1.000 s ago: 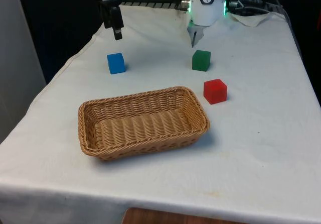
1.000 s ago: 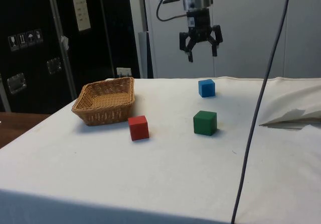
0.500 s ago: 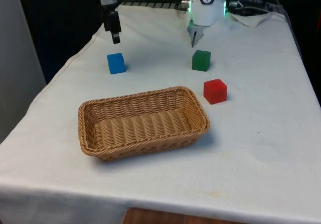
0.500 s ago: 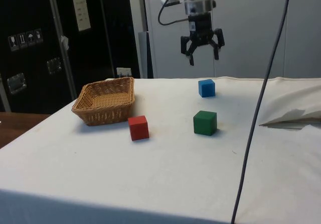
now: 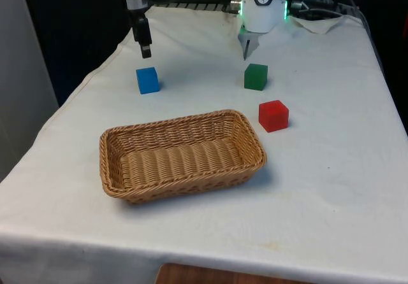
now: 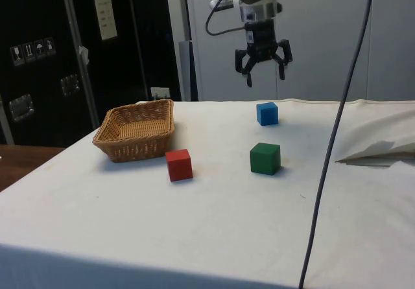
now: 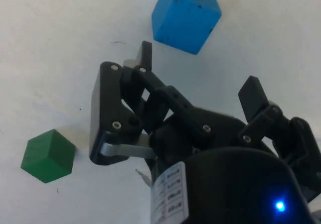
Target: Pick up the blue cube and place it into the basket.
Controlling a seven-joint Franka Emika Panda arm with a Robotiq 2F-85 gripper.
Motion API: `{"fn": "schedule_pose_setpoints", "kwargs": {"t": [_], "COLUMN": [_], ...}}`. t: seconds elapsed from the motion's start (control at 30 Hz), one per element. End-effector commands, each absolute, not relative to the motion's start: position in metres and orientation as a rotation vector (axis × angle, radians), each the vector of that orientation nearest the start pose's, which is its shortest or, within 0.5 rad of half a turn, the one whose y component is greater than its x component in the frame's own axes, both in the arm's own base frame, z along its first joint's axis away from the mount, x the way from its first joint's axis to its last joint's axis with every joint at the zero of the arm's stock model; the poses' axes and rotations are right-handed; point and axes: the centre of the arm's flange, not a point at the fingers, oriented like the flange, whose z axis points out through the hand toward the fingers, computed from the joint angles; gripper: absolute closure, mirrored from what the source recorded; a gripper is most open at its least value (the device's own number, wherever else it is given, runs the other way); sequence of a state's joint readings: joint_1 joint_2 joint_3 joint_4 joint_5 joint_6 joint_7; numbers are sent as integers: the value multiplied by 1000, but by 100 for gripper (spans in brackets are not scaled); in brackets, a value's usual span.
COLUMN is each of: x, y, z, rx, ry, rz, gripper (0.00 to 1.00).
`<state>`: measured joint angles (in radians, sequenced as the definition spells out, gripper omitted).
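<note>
Side view: gripper (image 6: pixel 264 72) spread open, empty, above blue cube (image 6: pixel 267 113) (untouched); grasp and basket (image 6: pixel 137 131) drop remain.

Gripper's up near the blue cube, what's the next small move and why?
Probably descend straight onto the blue cube. The gripper hangs open above it, roughly lined up in the side view, and holds nothing. The cube sits alone on the cloth, well apart from the basket.

Front and side cameras both cover the table (image 5: pixel 331 188); the wrist camera looks down close.
</note>
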<state>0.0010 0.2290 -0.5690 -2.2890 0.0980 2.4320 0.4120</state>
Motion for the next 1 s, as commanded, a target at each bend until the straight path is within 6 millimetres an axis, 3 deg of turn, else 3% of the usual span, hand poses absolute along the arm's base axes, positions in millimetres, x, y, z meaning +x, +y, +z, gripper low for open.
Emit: {"fn": "schedule_pose_setpoints", "kwargs": {"t": [0.0, 0.97], "x": [438, 435], "y": [-284, -265], "z": [264, 226], "rx": [-2762, -2702], "ry": [1597, 1583], "rz": [66, -10], "gripper": [0, 0]}}
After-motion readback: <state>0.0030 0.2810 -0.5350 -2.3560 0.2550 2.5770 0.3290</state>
